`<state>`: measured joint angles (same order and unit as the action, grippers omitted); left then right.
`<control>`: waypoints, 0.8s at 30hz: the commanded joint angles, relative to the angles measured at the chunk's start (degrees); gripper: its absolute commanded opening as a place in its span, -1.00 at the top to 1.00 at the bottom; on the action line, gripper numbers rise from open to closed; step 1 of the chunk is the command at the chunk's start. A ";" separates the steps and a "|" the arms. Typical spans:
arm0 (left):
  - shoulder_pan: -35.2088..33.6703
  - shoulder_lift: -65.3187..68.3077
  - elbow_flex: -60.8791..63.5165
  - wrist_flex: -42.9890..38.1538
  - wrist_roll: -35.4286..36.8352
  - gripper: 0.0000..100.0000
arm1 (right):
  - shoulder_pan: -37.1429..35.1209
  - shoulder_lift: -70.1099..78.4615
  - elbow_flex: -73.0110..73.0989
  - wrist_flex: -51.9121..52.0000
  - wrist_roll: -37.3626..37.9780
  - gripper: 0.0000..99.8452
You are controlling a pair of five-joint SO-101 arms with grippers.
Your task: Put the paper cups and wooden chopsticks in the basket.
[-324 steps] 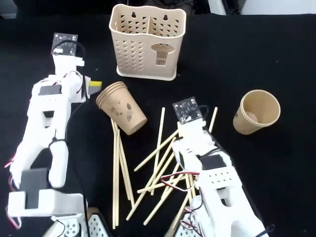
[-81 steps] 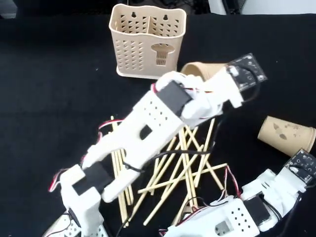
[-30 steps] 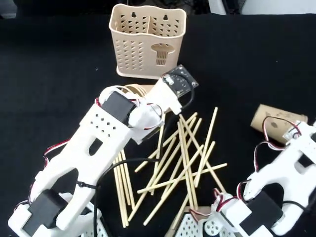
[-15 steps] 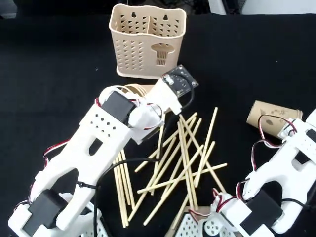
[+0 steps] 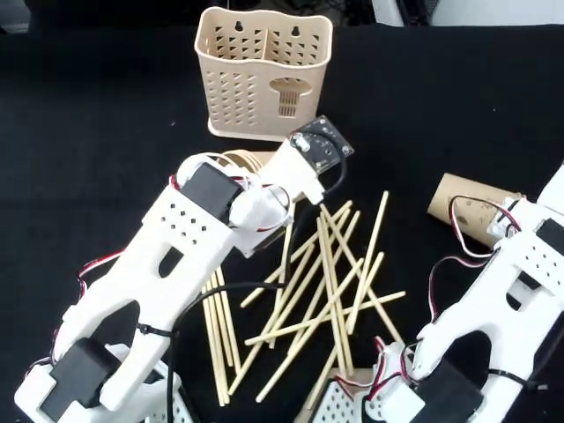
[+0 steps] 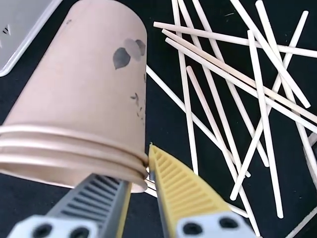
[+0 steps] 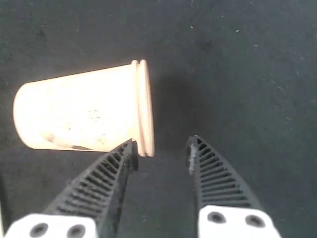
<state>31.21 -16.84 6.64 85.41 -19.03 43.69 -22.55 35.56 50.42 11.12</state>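
A beige slotted basket [image 5: 263, 79] stands at the back of the black table. My left gripper [image 6: 138, 166] is shut on the rim of a stack of paper cups [image 6: 84, 99], grey finger inside and yellow finger outside. The stack [image 5: 236, 159] lies just in front of the basket, under my left arm [image 5: 203, 238]. Several wooden chopsticks [image 5: 326, 264] are scattered mid-table, close beside the stack [image 6: 237, 79]. Another paper cup [image 7: 79, 114] lies on its side at the right [image 5: 463, 207]. My right gripper [image 7: 161, 146] is open at its rim, one fingertip touching it.
My right arm [image 5: 511, 300] rises along the right edge from the near side. The black cloth [image 5: 106, 106] spreads left of the basket, and more of it [image 5: 441, 97] lies to the right. A corner of the basket [image 6: 20, 20] sits close to the stack.
My right arm has swung from mid-table out to the right, and the cup there, upright before, now lies on its side. The left arm has moved and now holds the cup stack.
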 commanded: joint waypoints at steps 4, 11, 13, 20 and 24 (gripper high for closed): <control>-0.66 -2.46 -0.40 -0.53 -0.35 0.94 | -4.31 -2.24 2.95 -4.84 0.09 0.56; -0.66 -2.46 -0.40 -0.53 -0.35 0.94 | -2.99 -1.54 4.35 -7.38 0.00 0.56; -0.66 -2.46 -0.40 -0.53 -0.26 0.94 | -2.29 0.40 3.82 -7.65 0.00 0.56; -0.66 -2.46 -0.40 -0.70 -0.35 0.94 | -2.29 10.77 3.56 -12.48 0.53 0.56; -0.66 -2.37 -0.40 -0.88 -0.35 0.94 | -3.60 11.56 4.00 -14.33 3.78 0.56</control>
<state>31.21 -16.84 6.64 85.41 -19.03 40.97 -11.82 40.13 37.41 12.26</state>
